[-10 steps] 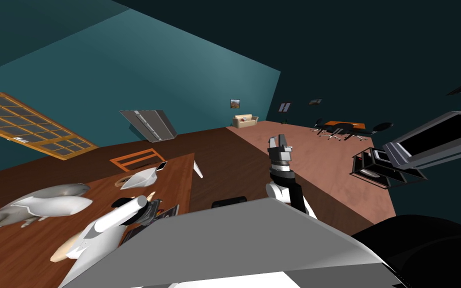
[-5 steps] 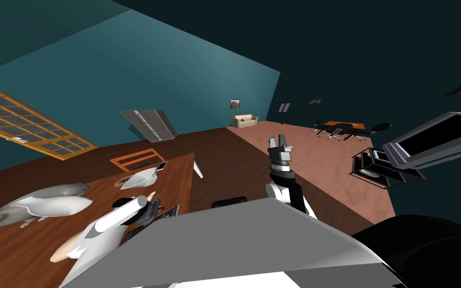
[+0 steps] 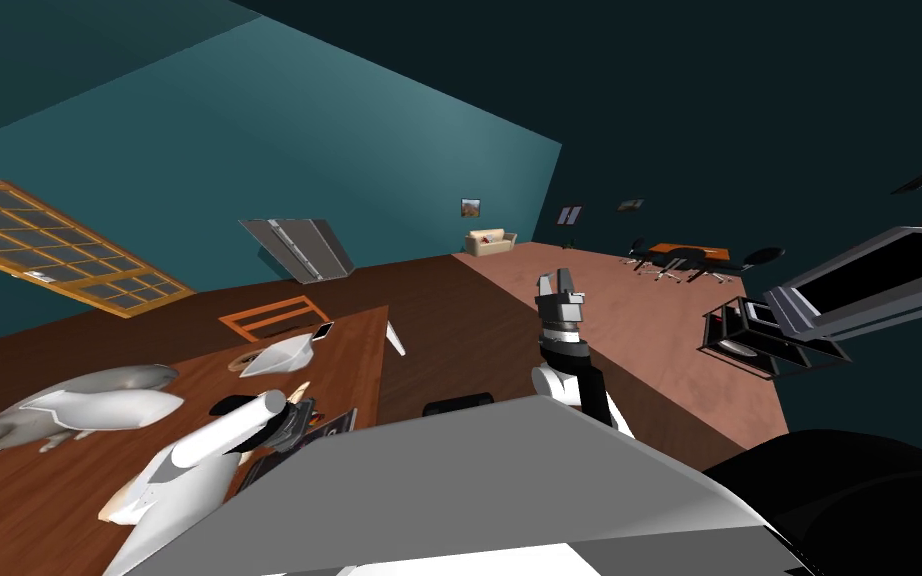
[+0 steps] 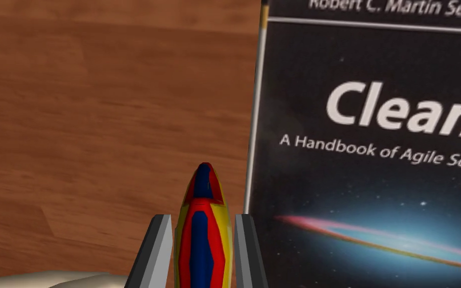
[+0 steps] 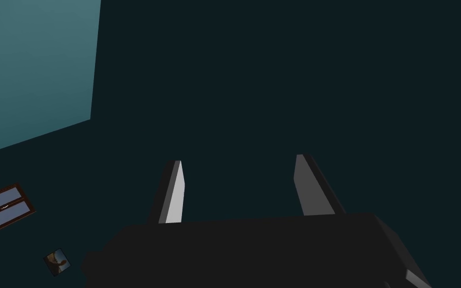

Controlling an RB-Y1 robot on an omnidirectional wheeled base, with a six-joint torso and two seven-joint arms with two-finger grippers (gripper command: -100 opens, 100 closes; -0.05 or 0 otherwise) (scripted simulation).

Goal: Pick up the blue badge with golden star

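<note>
- Table (image 3: 39,500): brown wood. A grey and white figure (image 3: 89,405) lies toward its left edge, close to the working arm.
- Left gripper (image 4: 202,220): over the table near its front edge, just short of the right corner. Both fingers press the sides of the badge (image 4: 203,187); the grip is closed on it.
- Badge: seen edge-on in the left wrist view, in bands of blue, red and yellow. No star face can be made out from this angle. Its long axis runs along the fingers, and its pointed end stands out beyond the fingertips toward the table top.
- Whether the badge is touching the wood or already clear of it cannot be told.
- Book (image 4: 374,150): dark cover, titled "Clean", lying flat on the table just beside the gripper. Its long edge runs parallel with the fingers and close to one of them.
- White scoop-shaped object (image 3: 277,358): near the table's far edge, apart from the gripper and book.
- Right gripper (image 3: 557,285): raised over the floor, well apart from the table's right edge. Its fingers stand apart with nothing between them.
- Assessment: the left arm has the badge, so the grasp step appears complete. What remains is a lift straight away from the table top, in line with the badge's long axis.
- Risk: sideways drift toward the book could catch its edge with the nearer finger.
</note>
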